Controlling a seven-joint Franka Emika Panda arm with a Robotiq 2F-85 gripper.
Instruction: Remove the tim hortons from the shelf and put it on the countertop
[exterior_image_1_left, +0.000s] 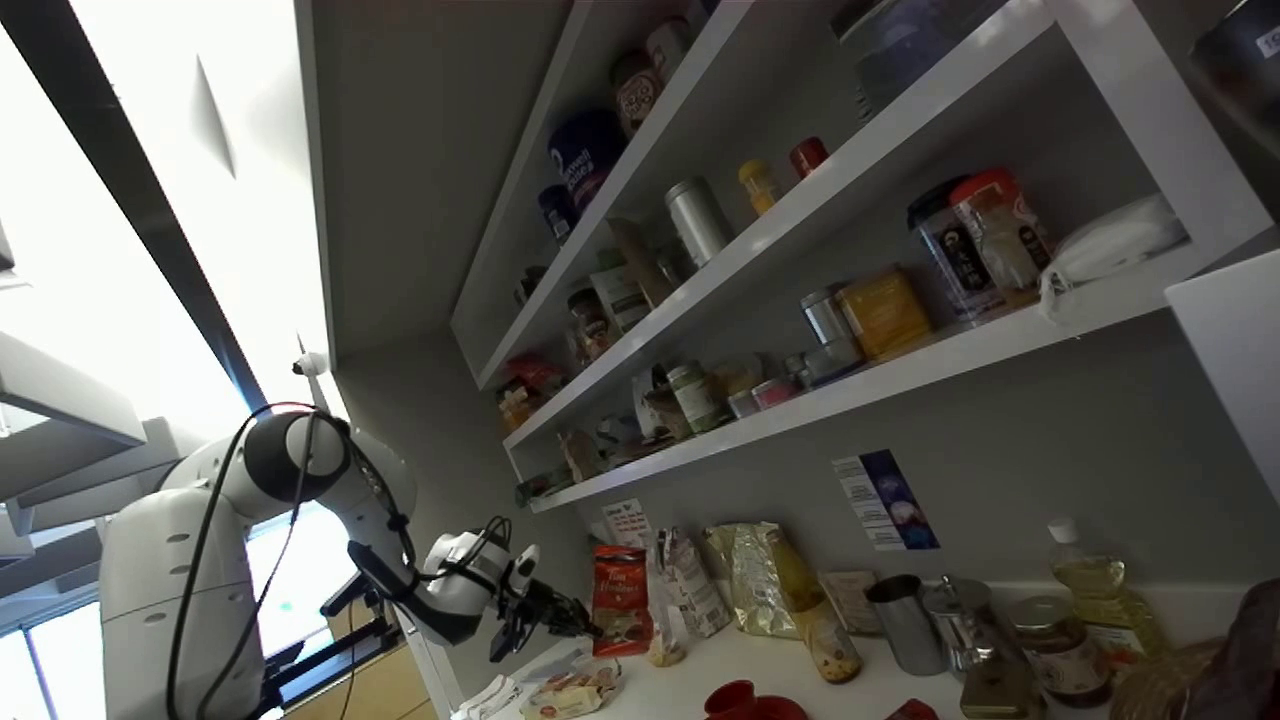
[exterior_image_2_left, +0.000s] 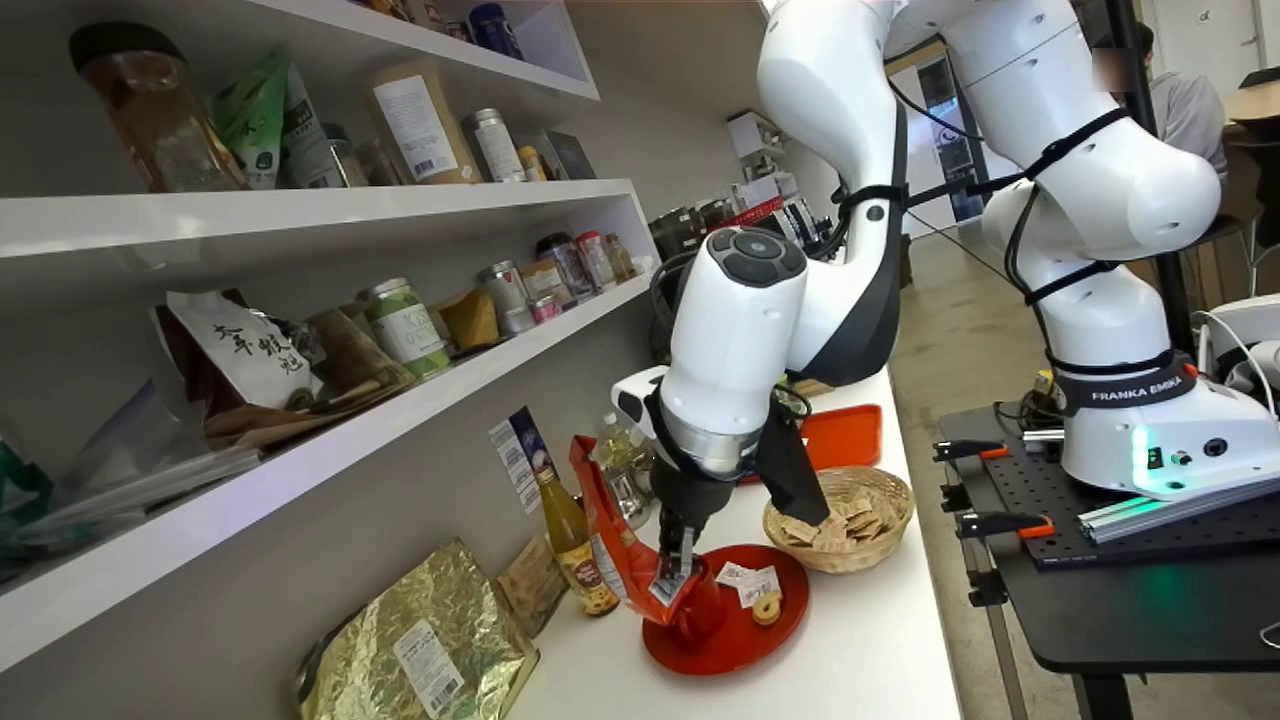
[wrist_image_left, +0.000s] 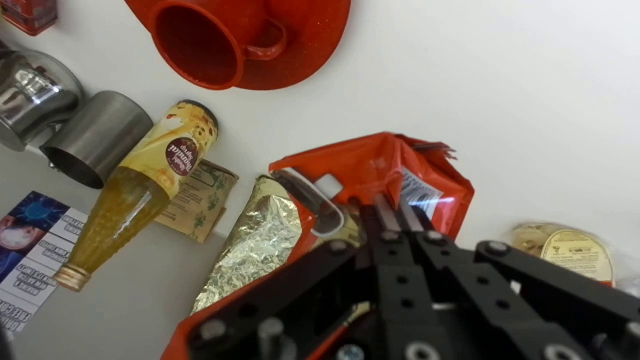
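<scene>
Bag (exterior_image_1_left: 620, 595) is pinched in my fingers (wrist_image_left: 387, 216), below the shelf (exterior_image_2_left: 300, 468); I can't tell if it touches the tabletop (exterior_image_2_left: 860, 650).

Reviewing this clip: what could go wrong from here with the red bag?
The gripper seems to pinch the red bag low on one side, so the soft pack might fold or slip.
Much of it rises above the grip, so it may topple once released on the countertop.
In the wrist view it partly covers the foil bag; if they are close, a swing could knock that over.
</scene>
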